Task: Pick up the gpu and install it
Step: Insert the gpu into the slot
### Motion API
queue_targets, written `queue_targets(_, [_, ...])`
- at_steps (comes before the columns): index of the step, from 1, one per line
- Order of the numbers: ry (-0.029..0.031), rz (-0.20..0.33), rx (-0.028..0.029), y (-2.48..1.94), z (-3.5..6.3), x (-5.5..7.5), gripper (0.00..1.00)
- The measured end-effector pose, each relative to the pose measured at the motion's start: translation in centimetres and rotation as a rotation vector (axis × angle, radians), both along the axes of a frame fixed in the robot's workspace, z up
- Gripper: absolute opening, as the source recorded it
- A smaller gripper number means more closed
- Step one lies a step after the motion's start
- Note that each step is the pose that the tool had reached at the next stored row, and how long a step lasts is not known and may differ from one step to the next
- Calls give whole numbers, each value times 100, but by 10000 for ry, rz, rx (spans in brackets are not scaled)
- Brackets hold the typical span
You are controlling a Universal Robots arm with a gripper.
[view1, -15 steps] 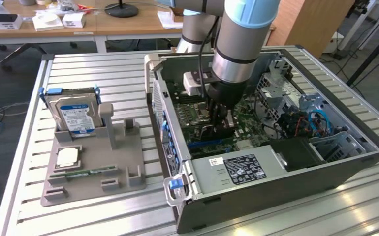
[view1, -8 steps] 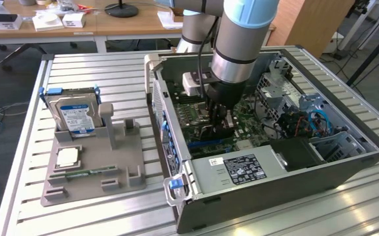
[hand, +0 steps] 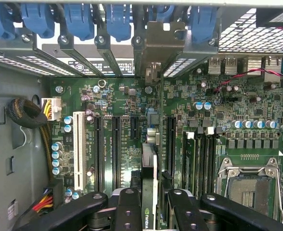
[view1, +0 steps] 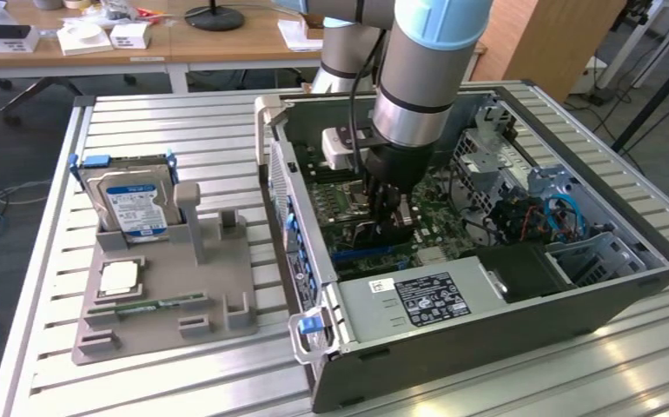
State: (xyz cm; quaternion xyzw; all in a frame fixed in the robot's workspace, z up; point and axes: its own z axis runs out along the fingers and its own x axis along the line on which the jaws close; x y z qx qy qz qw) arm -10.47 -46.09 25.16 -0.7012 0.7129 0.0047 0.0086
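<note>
The gpu (hand: 149,161) is seen edge-on in the wrist view, a thin dark card with a logo near my fingers. Its silver bracket (hand: 158,41) reaches the case's rear slot openings. My gripper (hand: 151,192) is shut on the card, one black finger (hand: 129,204) on each side. The card hangs upright over the motherboard (hand: 108,96), in line with the black expansion slots (hand: 170,144). In the exterior view my gripper (view1: 383,213) is down inside the open PC case (view1: 486,347), with the gpu (view1: 386,233) as a dark shape under it.
A white slot (hand: 79,149), a memory slot bank and the CPU socket (hand: 247,185) lie either side of the card. Blue slot latches (hand: 79,19) line the rear wall. Outside the case, a grey fixture (view1: 213,287) holds a hard drive (view1: 135,204), a CPU (view1: 120,278) and a memory stick (view1: 149,306).
</note>
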Motion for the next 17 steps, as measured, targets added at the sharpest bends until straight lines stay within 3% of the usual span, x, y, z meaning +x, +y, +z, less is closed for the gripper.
queue_targets(17, [1, 0, 0, 0, -14, 0, 26])
